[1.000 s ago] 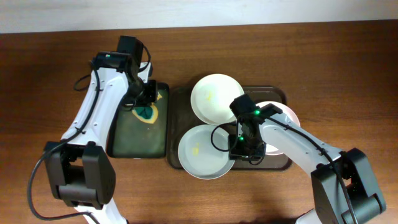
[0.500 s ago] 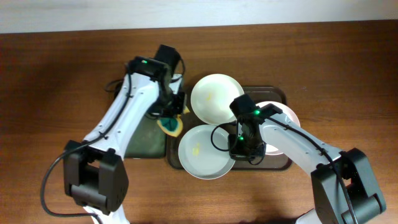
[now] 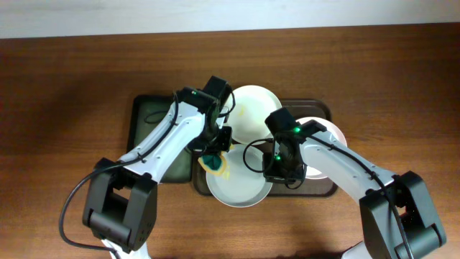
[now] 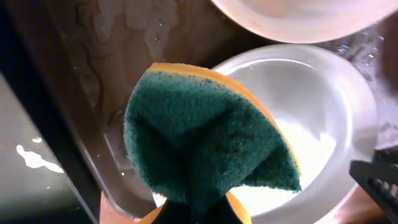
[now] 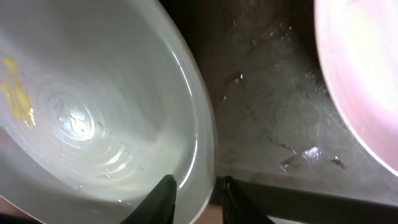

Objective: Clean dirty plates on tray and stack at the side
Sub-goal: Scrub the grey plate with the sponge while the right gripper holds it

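A: Left gripper point(image 3: 216, 154)?
B: Squeezing the green sponge point(image 4: 205, 149), right above the yellow-smeared plate point(image 3: 241, 183), near its edge.
A: Right gripper point(image 5: 195, 188)?
B: Closing on that plate's rim, fingers still apart; the tray point(image 5: 267, 106) lies below.

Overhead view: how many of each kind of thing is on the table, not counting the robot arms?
plates: 3
trays: 2 (brown tray, greenish tray)
sponge: 1
total: 6
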Controlling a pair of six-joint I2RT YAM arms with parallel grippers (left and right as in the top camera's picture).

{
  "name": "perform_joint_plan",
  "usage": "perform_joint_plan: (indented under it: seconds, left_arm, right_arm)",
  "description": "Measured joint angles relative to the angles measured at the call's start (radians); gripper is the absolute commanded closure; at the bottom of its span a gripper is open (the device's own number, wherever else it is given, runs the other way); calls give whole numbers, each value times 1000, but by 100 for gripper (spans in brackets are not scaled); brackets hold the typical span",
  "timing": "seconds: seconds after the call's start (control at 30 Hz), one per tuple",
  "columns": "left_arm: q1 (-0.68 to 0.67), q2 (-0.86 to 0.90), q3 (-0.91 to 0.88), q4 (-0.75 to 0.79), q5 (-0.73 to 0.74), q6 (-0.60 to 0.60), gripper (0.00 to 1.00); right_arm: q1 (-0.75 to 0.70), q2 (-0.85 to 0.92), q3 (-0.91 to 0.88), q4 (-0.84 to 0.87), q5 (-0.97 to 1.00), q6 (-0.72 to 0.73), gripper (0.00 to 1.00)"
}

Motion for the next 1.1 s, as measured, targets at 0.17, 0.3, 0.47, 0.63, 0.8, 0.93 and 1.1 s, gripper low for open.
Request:
perform_joint_plan:
  seconds: [0.17,0.3,0.47,0.63,0.8,0.93,1.1]
  left_arm:
    - [-2,0,-32,28,18,-16,100]
    - [-25,0,-32,39,25,-20,100]
    - [-74,0,-33,42,-2,-70,100]
    - [-77,0,-47,71,-21,-101,100]
    - [-84,0,-104,94,-23,-128,100]
    - [-86,0,-145,126,-23,-148,100]
    - [-86,0,-174,160,0,-152,100]
  right_arm:
    - [0,0,-1,26,0,17,72]
    - [0,0,-22,51,0,32,83]
    - [0,1,-50,58,-4,47,96]
    - [0,1,-50,61,-11,48,96]
    - [0,1,-50,74,-11,61,96]
    - [0,1,-50,89,-11,82,96]
    - [0,1,-50,90,-11,92,96]
